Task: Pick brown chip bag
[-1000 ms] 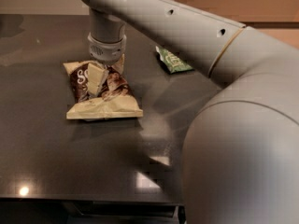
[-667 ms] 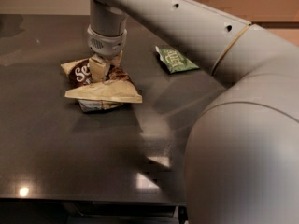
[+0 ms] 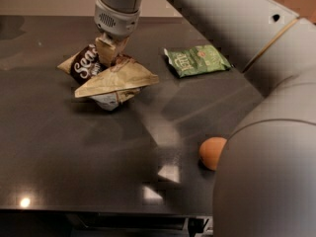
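The gripper (image 3: 112,54) was seen in the upper left of the frame, pointed down at a slight tilt from the grey arm (image 3: 212,19) that crossed the top of the picture. Its 2 tan fingers (image 3: 105,48) were pressed together on the brown chip bag (image 3: 106,78), pinching a fold near the bag's middle. The bag was found directly beneath the gripper, left of centre, crumpled and bunched upward, with its dark brown panel and white lettering turned to the left and 1 cream end folded out toward the right. Whether its lowest edge touched the dark glossy table (image 3: 74,152) could not be told. A smaller green bag (image 3: 196,59) was laid flat on the table to the right, well apart from the brown one. An orange round object (image 3: 212,152) was seen lower right, partly hidden by the robot's body.
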You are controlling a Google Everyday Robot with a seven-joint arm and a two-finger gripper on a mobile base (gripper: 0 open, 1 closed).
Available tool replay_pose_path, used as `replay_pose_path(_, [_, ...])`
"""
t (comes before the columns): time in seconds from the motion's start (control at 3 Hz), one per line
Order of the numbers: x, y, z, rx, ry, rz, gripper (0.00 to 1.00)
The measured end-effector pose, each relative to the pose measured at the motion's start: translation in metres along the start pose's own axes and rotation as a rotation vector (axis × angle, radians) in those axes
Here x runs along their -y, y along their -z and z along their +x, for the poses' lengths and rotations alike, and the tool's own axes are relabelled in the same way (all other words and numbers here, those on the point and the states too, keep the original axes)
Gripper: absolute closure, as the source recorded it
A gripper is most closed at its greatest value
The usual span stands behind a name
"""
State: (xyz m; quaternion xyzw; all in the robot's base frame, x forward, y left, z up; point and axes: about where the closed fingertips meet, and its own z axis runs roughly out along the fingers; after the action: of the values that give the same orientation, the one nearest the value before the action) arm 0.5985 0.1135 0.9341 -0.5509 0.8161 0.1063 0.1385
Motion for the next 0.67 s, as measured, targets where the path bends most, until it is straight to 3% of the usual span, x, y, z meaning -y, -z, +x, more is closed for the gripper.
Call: replay_pose_path(0.67, [-0.007, 0.066, -0.009, 0.090, 0.106, 0.006, 1.00])
